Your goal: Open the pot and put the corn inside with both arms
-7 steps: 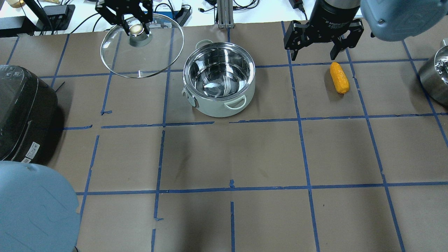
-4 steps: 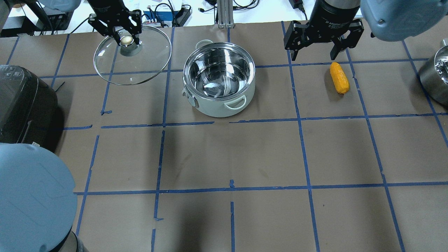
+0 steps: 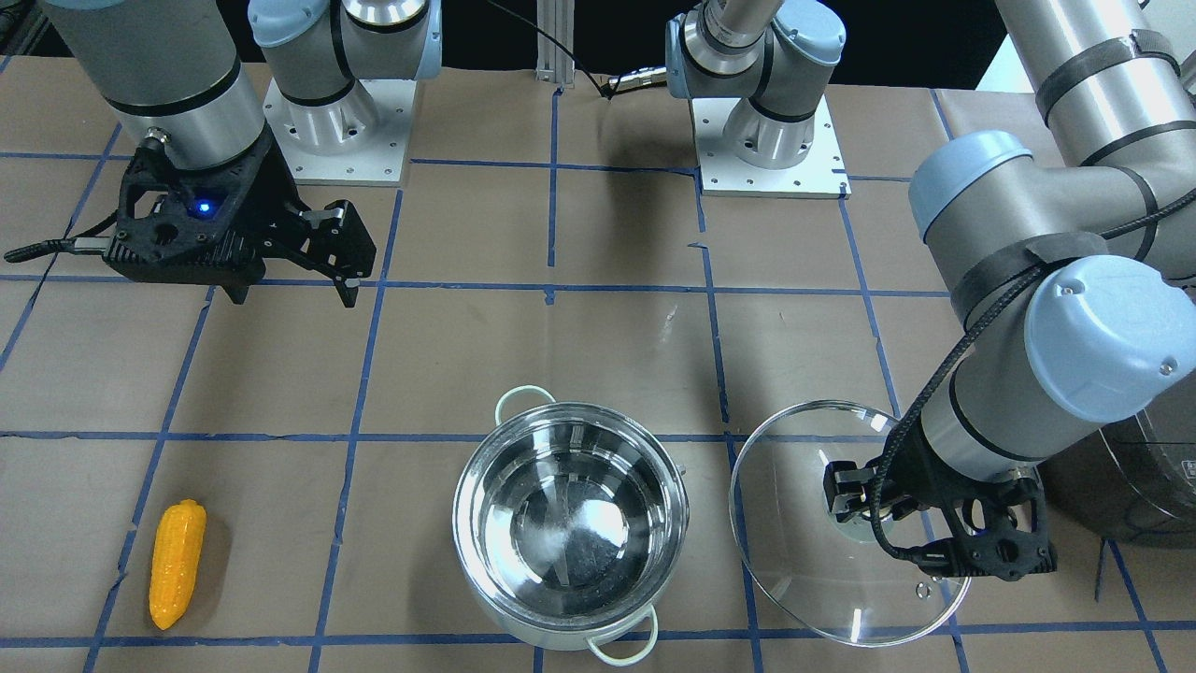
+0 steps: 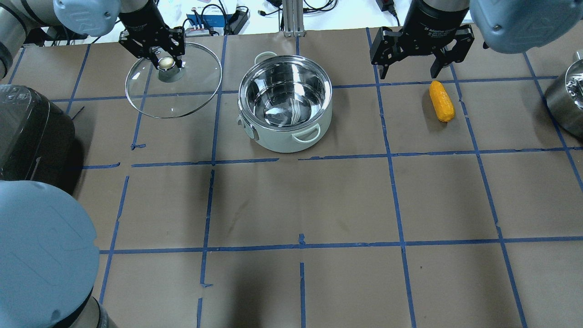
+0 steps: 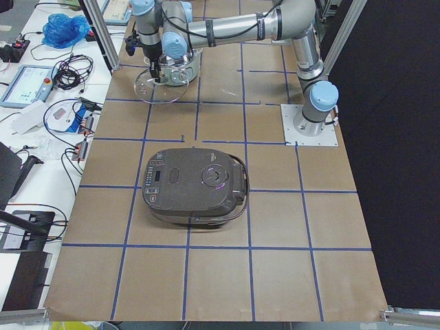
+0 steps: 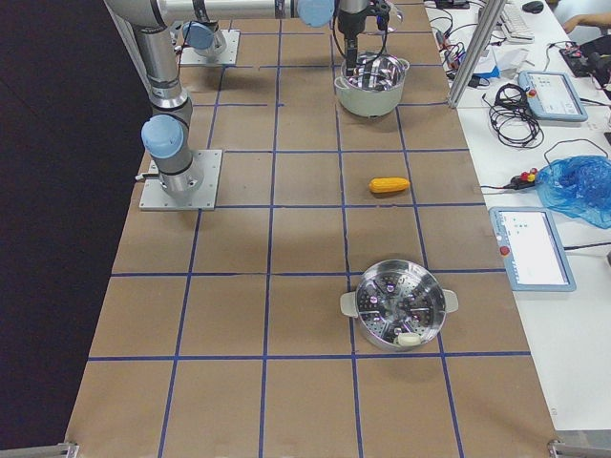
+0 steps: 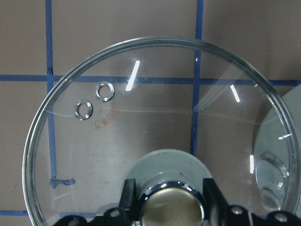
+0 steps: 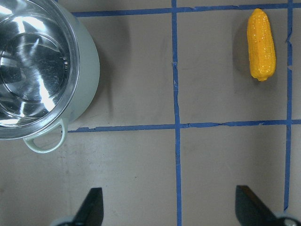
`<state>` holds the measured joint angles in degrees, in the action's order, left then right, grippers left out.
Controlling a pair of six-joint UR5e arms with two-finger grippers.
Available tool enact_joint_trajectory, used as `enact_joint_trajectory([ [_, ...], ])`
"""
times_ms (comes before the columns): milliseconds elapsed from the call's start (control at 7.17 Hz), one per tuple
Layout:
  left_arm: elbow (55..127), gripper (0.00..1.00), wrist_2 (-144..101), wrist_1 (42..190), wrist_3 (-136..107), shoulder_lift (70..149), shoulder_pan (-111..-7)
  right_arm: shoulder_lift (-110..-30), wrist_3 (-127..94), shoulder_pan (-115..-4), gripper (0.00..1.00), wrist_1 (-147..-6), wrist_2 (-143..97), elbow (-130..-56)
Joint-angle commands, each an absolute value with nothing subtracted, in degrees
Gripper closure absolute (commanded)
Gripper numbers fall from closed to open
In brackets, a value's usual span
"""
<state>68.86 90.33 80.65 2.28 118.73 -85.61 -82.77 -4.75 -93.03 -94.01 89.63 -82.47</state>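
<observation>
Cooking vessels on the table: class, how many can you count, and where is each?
3. The open pot sits mid-table; a steamer pot stands at the robot's right end; a dark rice cooker at its left end. None appears hidden.

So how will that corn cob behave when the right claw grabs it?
The corn lies on its side, rounded and tapered, so a nudge would probably roll it in a curve. Its glossy moulded skin suggests stiff, light plastic, perhaps slippery. The right claw, open, looks wide enough to span it.
</observation>
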Motion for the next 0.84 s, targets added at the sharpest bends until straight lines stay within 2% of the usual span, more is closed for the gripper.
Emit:
enact_joint_trajectory([
  [0, 68.9, 1.00, 90.3, 80.6, 2.3, 118.7, -85.6, -81.7, -4.7, -91.2, 0.00, -94.4, 90.3, -80.6],
  [279, 68.8, 1.00, 90.3, 80.6, 2.4, 118.7, -85.6, -76.9, 1.2, -82.7, 0.00, -93.4, 90.1, -77.8],
  [698, 68.8, 1.00, 90.4, 80.5, 2.4, 119.0, -85.5, -70.3, 12.7, -75.4, 0.00, -97.1, 91.7, -78.8],
])
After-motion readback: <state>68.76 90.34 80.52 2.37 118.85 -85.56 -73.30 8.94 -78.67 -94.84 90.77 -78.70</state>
